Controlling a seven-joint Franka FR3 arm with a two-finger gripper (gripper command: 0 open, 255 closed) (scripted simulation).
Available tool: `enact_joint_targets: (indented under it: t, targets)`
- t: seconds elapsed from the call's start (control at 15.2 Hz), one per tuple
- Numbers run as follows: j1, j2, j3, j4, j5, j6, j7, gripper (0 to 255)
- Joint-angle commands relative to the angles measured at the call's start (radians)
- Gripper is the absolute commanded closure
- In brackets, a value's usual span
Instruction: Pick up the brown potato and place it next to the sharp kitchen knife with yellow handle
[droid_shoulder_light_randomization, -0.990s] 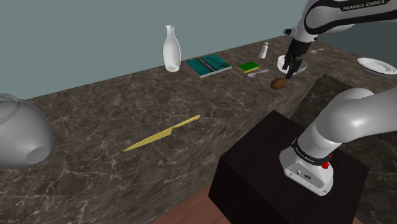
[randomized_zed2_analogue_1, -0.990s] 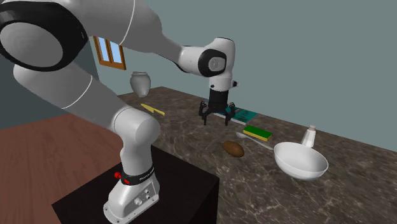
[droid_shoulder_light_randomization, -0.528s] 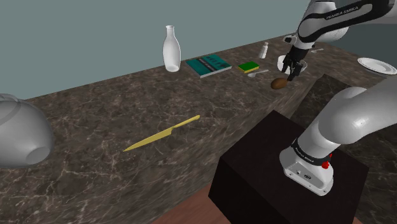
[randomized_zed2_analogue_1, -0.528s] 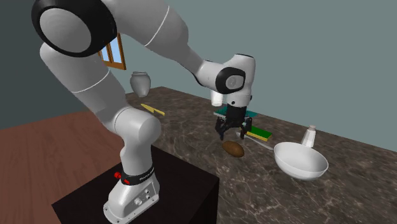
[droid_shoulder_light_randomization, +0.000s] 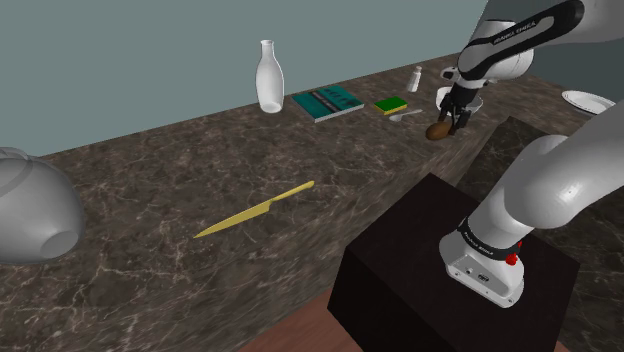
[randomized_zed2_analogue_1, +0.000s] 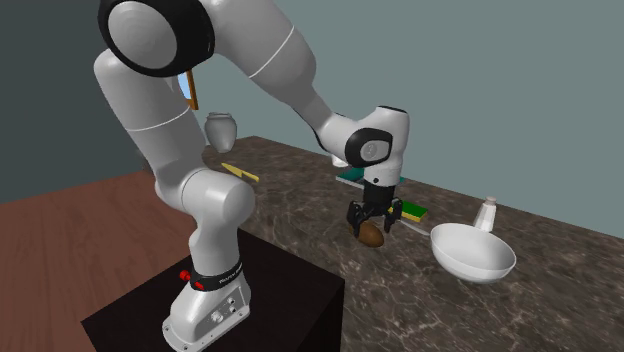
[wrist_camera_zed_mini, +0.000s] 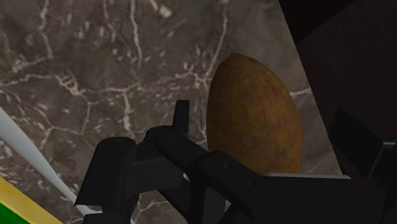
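Brown and egg-shaped, the potato (wrist_camera_zed_mini: 254, 118) lies flat on the marble counter (droid_shoulder_light_randomization: 150, 190) near the white bowl (randomized_zed2_analogue_1: 470, 262). Its long axis runs crosswise to the line between the fingers (wrist_camera_zed_mini: 182, 118). The gripper (randomized_zed2_analogue_1: 372, 226) is low over it, its fingers spread to either side (neither one touches the skin). The yellow knife (droid_shoulder_light_randomization: 255, 209) lies well apart from the bowl. Lettering on the arm (droid_shoulder_light_randomization: 515, 30) reads FRANKA EMIKA.
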Motion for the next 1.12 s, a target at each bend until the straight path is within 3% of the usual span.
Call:
enact_joint_targets:
  t: [0.0,0.53,0.59,1.06]
  targets:
    - [0.017,0.034,-0.022,-0.016,0.017,0.047,-0.014,0]
    - [0.017,0.034,-0.022,-0.016,0.017,0.047,-0.014,0]
    - [0.017,0.034,-0.022,-0.016,0.017,0.047,-0.014,255]
    - [0.017,0.034,-0.022,-0.016,0.017,0.047,-0.014,255]
